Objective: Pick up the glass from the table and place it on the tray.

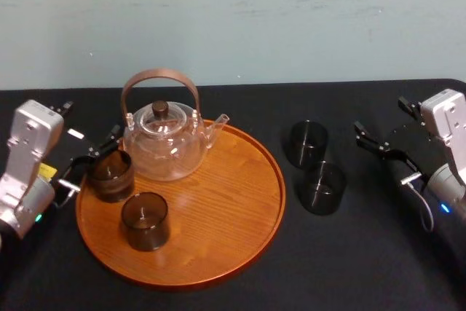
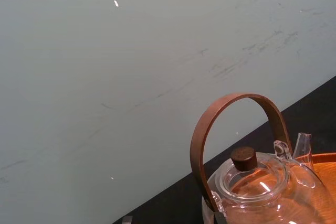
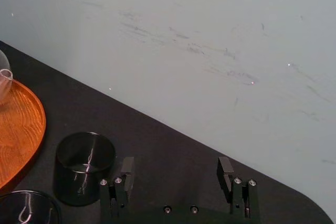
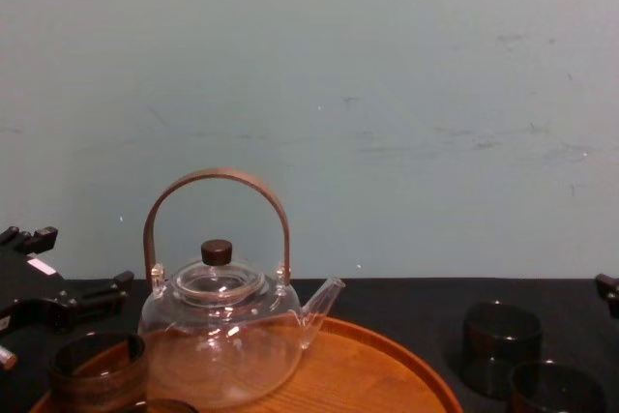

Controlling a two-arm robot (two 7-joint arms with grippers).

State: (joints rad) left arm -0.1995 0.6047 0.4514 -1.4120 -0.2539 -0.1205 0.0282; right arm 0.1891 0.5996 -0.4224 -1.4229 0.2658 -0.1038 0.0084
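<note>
Head view shows a black table (image 1: pixel 364 267) that runs back to a pale blue-green wall (image 1: pixel 233 20) with faint scuff marks. The tray (image 1: pixel 240 202), round, orange-brown wood with a low rim, lies on the left half of the table.

On the tray stands a clear glass teapot (image 1: pixel 164 143) with a curved brown handle and a dark knob on its lid. With it on the tray are the left tray glass (image 1: pixel 111 174), close to the rim, and the front tray glass (image 1: pixel 145 220).

Two more glasses stand on the black surface to the right of the tray, not on it: the rear table glass (image 1: pixel 309 142) and the front table glass (image 1: pixel 322 187). They are just beside each other. Each one is a short, straight-walled tumbler of dark smoked glass, upright, with no handle.

The left gripper (image 1: pixel 89 127) hangs at the left rim of the tray, just beside the left tray glass; its fingers look spread wide and hold nothing. The right gripper (image 3: pixel 176 169) is to the right of the table glasses, apart from them, with its fingers wide and empty.
</note>
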